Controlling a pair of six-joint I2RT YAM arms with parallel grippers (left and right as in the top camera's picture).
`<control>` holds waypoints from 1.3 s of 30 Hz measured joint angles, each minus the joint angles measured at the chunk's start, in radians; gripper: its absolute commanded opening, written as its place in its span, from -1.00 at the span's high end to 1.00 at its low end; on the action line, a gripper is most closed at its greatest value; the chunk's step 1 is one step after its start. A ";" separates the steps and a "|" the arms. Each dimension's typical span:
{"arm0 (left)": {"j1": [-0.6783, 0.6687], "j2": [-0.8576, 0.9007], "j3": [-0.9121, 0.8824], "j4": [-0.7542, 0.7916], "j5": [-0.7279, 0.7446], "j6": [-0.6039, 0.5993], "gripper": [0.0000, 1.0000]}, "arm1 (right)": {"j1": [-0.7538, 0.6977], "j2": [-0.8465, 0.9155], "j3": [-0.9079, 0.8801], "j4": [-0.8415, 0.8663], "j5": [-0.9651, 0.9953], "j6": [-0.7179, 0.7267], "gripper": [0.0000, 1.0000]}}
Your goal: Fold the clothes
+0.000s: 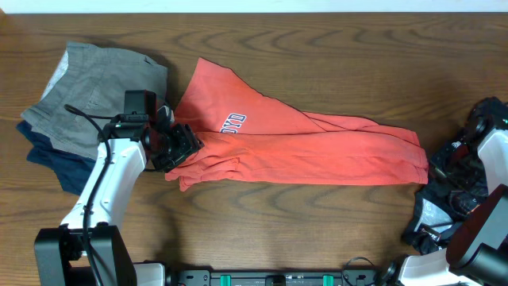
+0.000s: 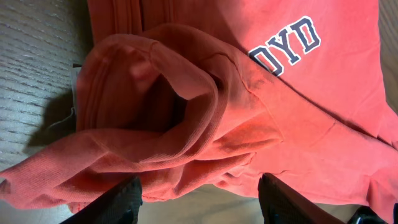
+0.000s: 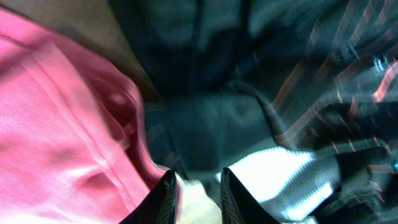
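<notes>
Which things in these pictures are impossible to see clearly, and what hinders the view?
- Lettering on the T-shirt: folds cover part of it in the overhead and left wrist views.
- Right gripper: the right wrist view is blurred, so open or gripping is unclear, as is the pattern of the black patterned garment.
- Navy garment: overhead, mostly under the grey garment and the left arm.
- Left gripper: in the left wrist view, only its fingertips show above the bottom edge.

The T-shirt lies across the middle of the table, folded garments stacked at its left, a patterned garment against its right end.
</notes>
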 measured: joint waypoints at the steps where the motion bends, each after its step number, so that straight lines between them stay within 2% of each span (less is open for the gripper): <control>1: 0.000 0.000 0.000 0.000 0.000 0.000 -0.24 | -0.002 0.000 0.000 0.032 -0.033 -0.014 0.49; 9: 0.000 0.000 0.000 -0.001 0.000 0.000 -0.24 | -0.002 0.000 0.003 0.133 -0.279 -0.074 0.15; 14: 0.000 0.000 0.000 -0.001 0.000 0.000 -0.24 | -0.002 0.000 0.004 0.046 -0.312 -0.084 0.14; 21: 0.000 0.000 0.000 -0.001 0.000 0.000 -0.24 | -0.002 0.000 0.002 0.041 -0.310 -0.074 0.13; 39: 0.000 0.000 0.000 -0.001 0.000 0.000 -0.24 | -0.002 0.000 -0.096 0.236 -0.275 0.040 0.10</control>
